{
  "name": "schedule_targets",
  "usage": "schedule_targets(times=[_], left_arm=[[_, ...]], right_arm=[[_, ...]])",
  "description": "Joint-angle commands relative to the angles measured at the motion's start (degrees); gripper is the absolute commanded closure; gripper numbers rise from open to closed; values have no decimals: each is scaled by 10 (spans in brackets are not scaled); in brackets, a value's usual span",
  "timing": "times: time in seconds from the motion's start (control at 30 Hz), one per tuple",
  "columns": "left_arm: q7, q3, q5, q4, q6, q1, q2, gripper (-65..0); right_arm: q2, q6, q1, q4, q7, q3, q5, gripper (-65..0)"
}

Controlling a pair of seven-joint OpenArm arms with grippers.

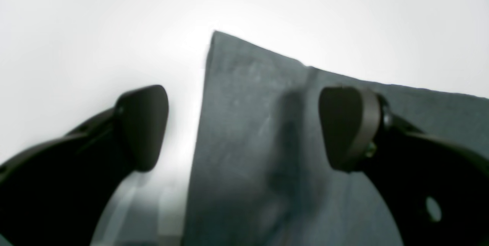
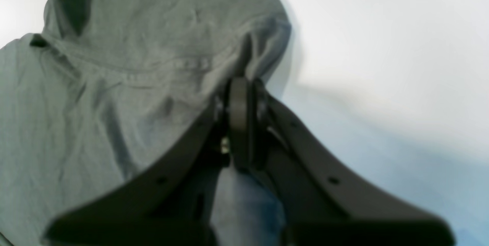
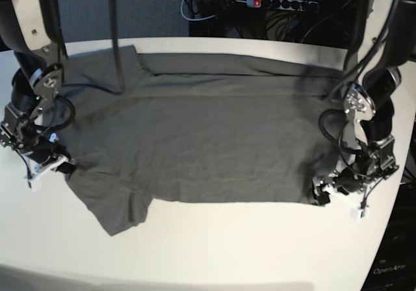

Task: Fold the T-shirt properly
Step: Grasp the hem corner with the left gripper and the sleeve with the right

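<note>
The dark grey T-shirt (image 3: 208, 135) lies spread flat on the white table (image 3: 214, 245), one sleeve pointing to the front left. In the base view my left gripper (image 3: 322, 197) sits at the shirt's front right corner. Seen from the left wrist, that gripper (image 1: 244, 127) is open, its fingers (image 1: 143, 127) standing either side of the T-shirt (image 1: 244, 66) corner's edge. My right gripper (image 3: 65, 167) is at the shirt's left edge near the sleeve. The right wrist view shows the right gripper (image 2: 242, 85) shut on a bunched fold of the T-shirt (image 2: 114, 85).
A black pole (image 3: 116, 31) rises from the table's back left over the shirt. Behind the table lie a power strip (image 3: 279, 3) and tangled cables. The table's rounded edge runs close by on the right, beside my left arm.
</note>
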Motion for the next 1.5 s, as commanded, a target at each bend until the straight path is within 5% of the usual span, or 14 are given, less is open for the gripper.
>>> schedule_targets(times=[0.0, 0.13, 0.3, 0.47, 0.77, 1.23, 1.37, 1.47], left_arm=[[-8, -1, -9, 7, -6, -19, -3, -617], [-10, -1, -9, 11, -2, -17, -3, -617], [-13, 1, -9, 11, 98, -17, -23, -617], [-10, 3, -5, 9, 102, -17, -20, -617], [-8, 79, -9, 9, 103, -20, 23, -617], [-8, 80, -9, 7, 94, -16, 47, -616], [11, 78, -10, 6, 32, -15, 47, -616], [20, 77, -10, 7, 21, -10, 48, -616]], right_arm=[[6, -21, -7, -4, -58, -4, -57, -7], [6, -21, -8, -4, -58, -4, -57, -7], [8, -21, -8, -4, -58, -4, -57, -7], [6, -21, -8, -4, -58, -3, -57, -7], [6, -21, -7, -4, -58, -3, -57, -7], [9, -21, -7, -4, -58, -3, -57, -7], [8, -21, -7, -4, -58, -3, -57, -7], [8, -21, -7, -4, -58, -3, -57, -7]])
